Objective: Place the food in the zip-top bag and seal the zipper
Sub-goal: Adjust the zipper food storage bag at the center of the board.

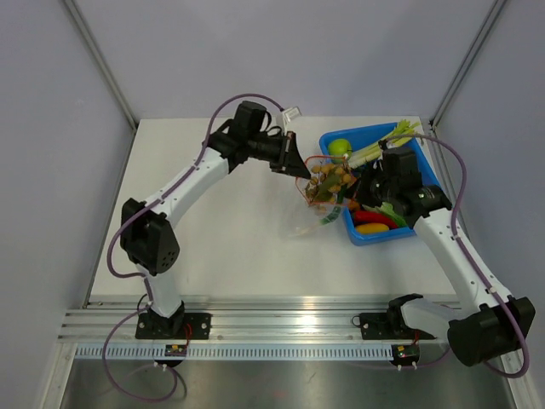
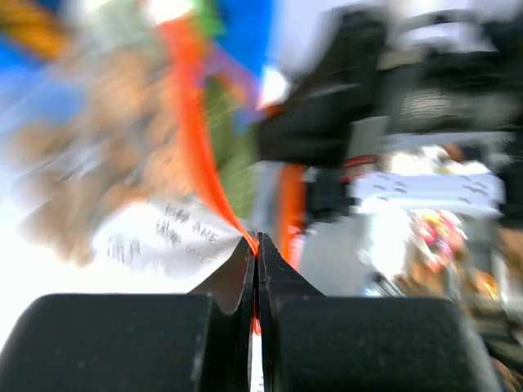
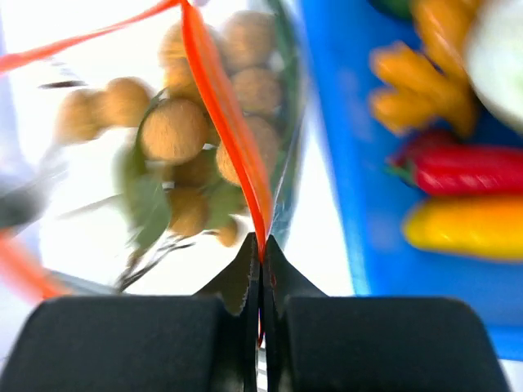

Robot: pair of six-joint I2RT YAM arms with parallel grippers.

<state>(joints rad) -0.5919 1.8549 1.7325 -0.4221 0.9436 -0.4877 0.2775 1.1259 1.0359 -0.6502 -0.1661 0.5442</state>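
Top external view showed both arms reaching in over the table [image 1: 213,247], with the bag [image 1: 308,217] held up between them, just left of the blue bin [image 1: 385,237]. The left gripper [image 1: 294,164] met the bag's mouth from the far left side and the right gripper [image 1: 356,186] met it from the bin side.

On the left wrist camera the jaws were pressed flat together with no gap, and the zipper [image 2: 194,139] ran straight down into the pinch, so that gripper had the strip clamped. That picture was badly blurred, though I could make out some print on the bag's plastic. The right wrist camera told the same of the other gripper, its jaws squeezed tight on the orange-red strip, which rose away from the fingertips. Near the top of that picture the strip split into two lines, so the mouth looked open.

Through the clear plastic I saw the brown balls [image 3: 174,131] inside the bag, with green leaves [image 3: 143,204] among them.

In the bin lay a red piece [image 3: 466,167], a yellow piece [image 3: 466,224] just below it and an orange piece [image 3: 417,102] above. From overhead, the apple [image 1: 340,146] and the celery sat at the bin's far end.
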